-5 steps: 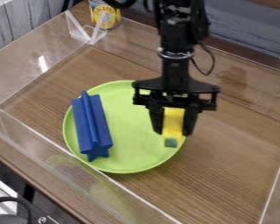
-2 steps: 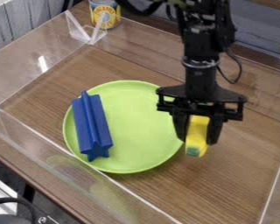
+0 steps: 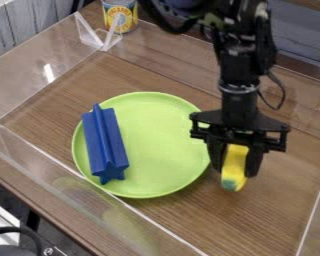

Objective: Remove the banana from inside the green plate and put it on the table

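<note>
Operator: Gripping what, and where?

Technician: Tool (image 3: 238, 160) is clamped on the banana (image 3: 235, 167), held nearly upright just right of the green plate (image 3: 151, 113), low over the surface (image 3: 149, 70), likely for set-down outside the rim.

Operator: Plate contents?

Technician: Only the blue bar (image 3: 104, 142), lying at left.

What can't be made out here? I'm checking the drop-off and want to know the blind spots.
- Banana: upper half hidden between the hand's fingers; whether its tip touches the table is unclear.
- Yellow can: cut off by the top edge.
- Arm's upper part: out of frame.
- Green plate: part of its rim is covered by the hand.
</note>
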`<state>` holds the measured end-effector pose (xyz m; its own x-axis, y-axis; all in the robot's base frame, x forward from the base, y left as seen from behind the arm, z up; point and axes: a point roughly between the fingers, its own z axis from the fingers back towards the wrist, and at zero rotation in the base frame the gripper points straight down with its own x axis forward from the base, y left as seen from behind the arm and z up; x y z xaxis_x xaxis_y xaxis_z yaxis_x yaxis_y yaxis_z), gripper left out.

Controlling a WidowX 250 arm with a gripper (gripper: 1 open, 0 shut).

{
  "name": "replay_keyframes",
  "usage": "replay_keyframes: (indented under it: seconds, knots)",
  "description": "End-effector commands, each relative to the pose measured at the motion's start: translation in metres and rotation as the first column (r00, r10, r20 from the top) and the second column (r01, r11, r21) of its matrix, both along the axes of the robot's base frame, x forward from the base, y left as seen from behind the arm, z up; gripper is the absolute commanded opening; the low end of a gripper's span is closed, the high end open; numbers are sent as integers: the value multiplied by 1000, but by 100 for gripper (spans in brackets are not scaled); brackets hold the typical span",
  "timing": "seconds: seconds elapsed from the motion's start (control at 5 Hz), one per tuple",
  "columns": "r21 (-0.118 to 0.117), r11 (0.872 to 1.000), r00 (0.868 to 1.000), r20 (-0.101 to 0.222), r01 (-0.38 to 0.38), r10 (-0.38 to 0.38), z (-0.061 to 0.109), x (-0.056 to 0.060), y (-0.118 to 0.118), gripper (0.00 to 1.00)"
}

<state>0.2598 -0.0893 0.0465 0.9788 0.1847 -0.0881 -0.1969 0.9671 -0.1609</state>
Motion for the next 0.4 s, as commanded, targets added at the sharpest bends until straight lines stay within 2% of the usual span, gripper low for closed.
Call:
replay_keyframes:
  seconds: [0.0,0.2]
  knots:
    - [-6,1000,999,27,28,-28,-1,2,-4,0]
    - [-13,999,999,30,43,-42,-5,1,-7,100]
